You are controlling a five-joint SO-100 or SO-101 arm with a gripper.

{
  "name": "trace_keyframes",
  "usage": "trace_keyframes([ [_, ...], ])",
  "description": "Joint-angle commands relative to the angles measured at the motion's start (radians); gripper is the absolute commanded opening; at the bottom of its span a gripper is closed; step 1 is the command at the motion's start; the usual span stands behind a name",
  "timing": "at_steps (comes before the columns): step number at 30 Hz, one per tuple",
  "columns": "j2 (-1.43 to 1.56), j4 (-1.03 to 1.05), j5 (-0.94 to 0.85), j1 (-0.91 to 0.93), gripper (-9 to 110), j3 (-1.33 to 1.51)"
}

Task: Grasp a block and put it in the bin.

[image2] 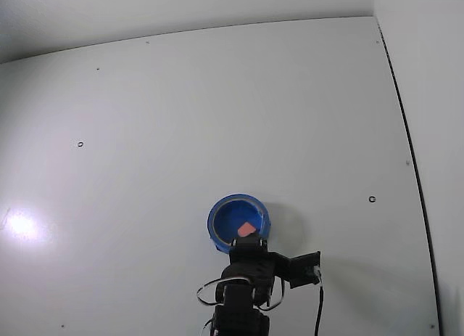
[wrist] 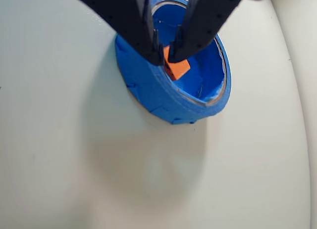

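With the block [wrist: 177,68] below my fingertips, my pincer [wrist: 165,57] hangs over the blue bin [wrist: 148,90], which sits near the table's [wrist: 59,150] near edge in the fixed view.

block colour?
Orange in the wrist view, pinker in the fixed view; wrist view shows the block best, inside the blue bin.

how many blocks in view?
1: the block sits below the pincer tips, inside the bin. None elsewhere on the table.
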Motion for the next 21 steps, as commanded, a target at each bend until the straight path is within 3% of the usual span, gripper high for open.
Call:
trace_keyframes([
  [1, -0.002, -0.005, -0.002, -0.063, 0, 0.003],
  [21, -0.002, -0.006, 0.0, -0.089, 0, 0.005],
])
